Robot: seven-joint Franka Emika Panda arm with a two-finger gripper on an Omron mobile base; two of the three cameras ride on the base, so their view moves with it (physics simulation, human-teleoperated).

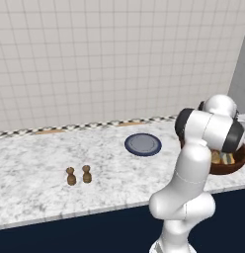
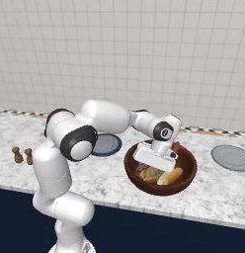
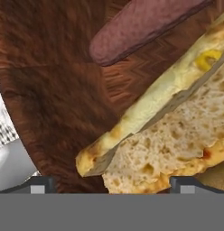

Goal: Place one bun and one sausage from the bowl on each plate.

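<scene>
We see the bowl point(image 2: 186, 175) near the front edge of the marbled surface point(image 2: 228, 195), with a bun point(image 3: 177, 140) and a dark sausage point(image 3: 141, 27) lying inside it. Our hand point(image 2: 153, 165) hangs low in the bowl — fingers spread wide apart, gripping nothing. The navy-rimmed plate point(image 1: 142, 145) lies to the bowl's left, the paler plate point(image 2: 232, 157) to its right — both bare. Two small brown shakers point(image 1: 78, 175) stand further left.

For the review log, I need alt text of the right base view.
A white robot arm reaches down into a brown wooden bowl of buns on a marble counter, its jaws open. A dark-rimmed plate lies left of the bowl, a paler plate to its right.
</scene>
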